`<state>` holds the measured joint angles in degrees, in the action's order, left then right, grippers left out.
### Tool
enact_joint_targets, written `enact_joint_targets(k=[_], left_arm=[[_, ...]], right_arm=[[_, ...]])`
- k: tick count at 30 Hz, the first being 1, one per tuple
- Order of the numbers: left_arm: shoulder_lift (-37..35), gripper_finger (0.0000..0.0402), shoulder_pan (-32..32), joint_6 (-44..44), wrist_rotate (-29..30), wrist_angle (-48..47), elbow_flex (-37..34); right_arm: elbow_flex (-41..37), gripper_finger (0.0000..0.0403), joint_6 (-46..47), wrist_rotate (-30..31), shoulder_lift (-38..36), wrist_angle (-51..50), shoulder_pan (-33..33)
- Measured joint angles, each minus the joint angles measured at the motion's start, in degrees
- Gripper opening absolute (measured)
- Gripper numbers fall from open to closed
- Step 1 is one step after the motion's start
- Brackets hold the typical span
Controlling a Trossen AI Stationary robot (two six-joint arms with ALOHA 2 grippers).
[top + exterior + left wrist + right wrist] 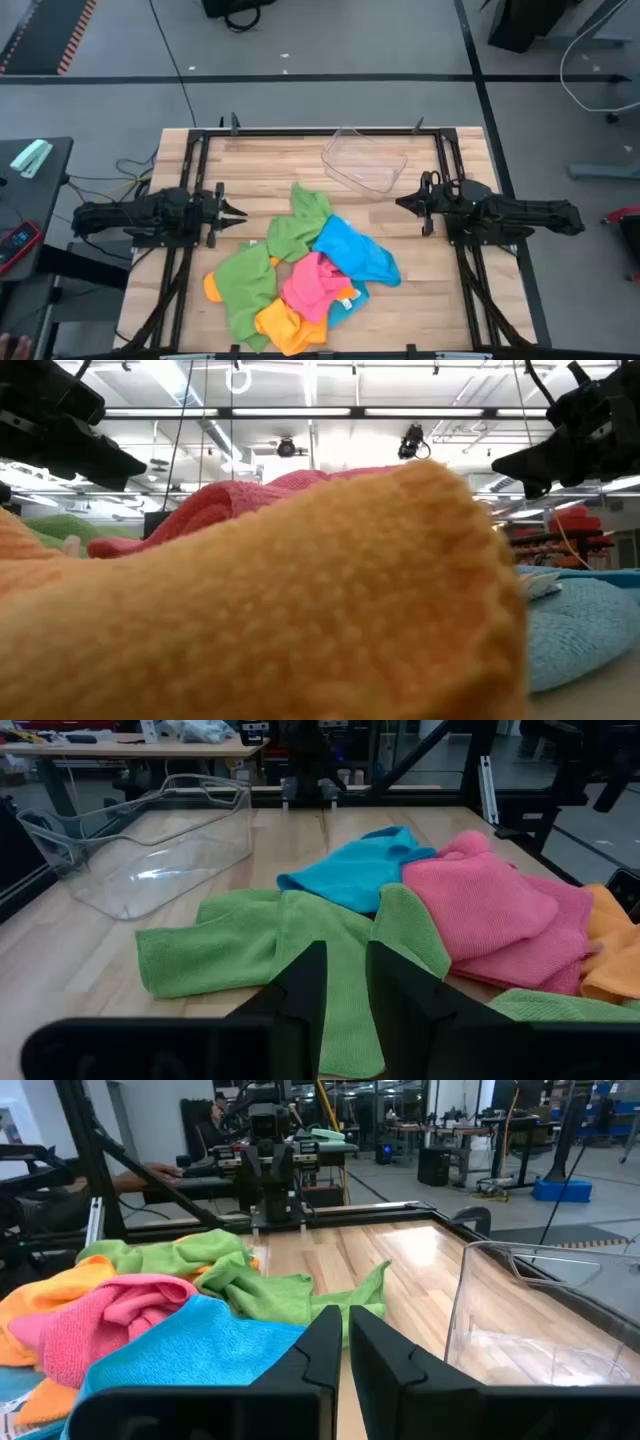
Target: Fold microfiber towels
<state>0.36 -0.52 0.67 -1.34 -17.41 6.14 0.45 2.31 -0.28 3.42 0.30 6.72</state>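
A heap of microfiber towels lies in the middle of the table toward its near edge: green [300,225], sky blue [355,250], pink [315,282] and orange [285,325] cloths, crumpled and overlapping. My left gripper [240,213] hovers at the table's left side, pointing toward the heap, its fingers a small gap apart [345,985] and empty. My right gripper [400,202] hovers at the right side, pointing toward the heap, fingers nearly together [345,1345] and empty.
A clear plastic tray [365,160] stands at the table's far side, right of centre. Black frame rails [190,180] run along the table's edges. A person sits beyond the table's left side, shown in the right wrist view [210,1125]. Bare wood lies between tray and heap.
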Motion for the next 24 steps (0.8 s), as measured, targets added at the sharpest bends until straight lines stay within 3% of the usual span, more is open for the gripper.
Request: enact_joint_targets(k=[24], left_arm=[[0.00, 0.0083, 0.01, 0.00, 0.00, 0.00, 0.01]], right_arm=[[0.01, 0.0033, 0.00, -0.01, 0.00, 0.02, 0.00]])
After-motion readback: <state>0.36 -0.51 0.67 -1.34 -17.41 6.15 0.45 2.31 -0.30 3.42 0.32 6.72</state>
